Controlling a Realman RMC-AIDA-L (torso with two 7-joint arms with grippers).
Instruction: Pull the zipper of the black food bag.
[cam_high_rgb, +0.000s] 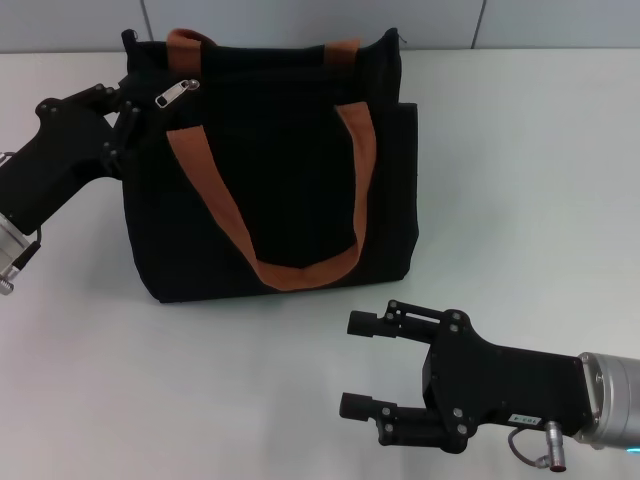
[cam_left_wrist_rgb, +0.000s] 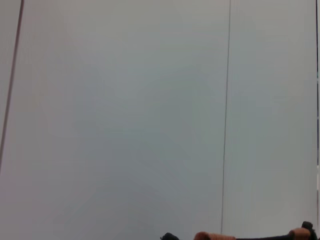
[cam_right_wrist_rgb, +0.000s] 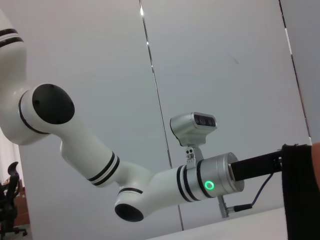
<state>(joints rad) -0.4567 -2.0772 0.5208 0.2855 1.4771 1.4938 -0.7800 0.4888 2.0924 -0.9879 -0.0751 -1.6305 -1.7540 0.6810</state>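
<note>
Head view: the left gripper (cam_high_rgb: 128, 112) is pressed against the bag (cam_high_rgb: 280, 160) corner, grip state indiscernible, zipper (cam_high_rgb: 176, 92) just beside it, presumably for bracing; the right gripper (cam_high_rgb: 375, 365) is held wide, well apart.

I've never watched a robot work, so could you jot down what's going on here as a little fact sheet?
Surface: white table
Main item: black food bag, upright, two orange-brown handles
Zipper: silver pull tab at the bag's top corner on the robot's left
Left gripper: at that corner of the bag, right beside the zipper; whether it grips anything cannot be told
Right gripper: open, hanging over the table in front of the bag, touching nothing
Right wrist view: shows the left arm reaching to the bag
</note>
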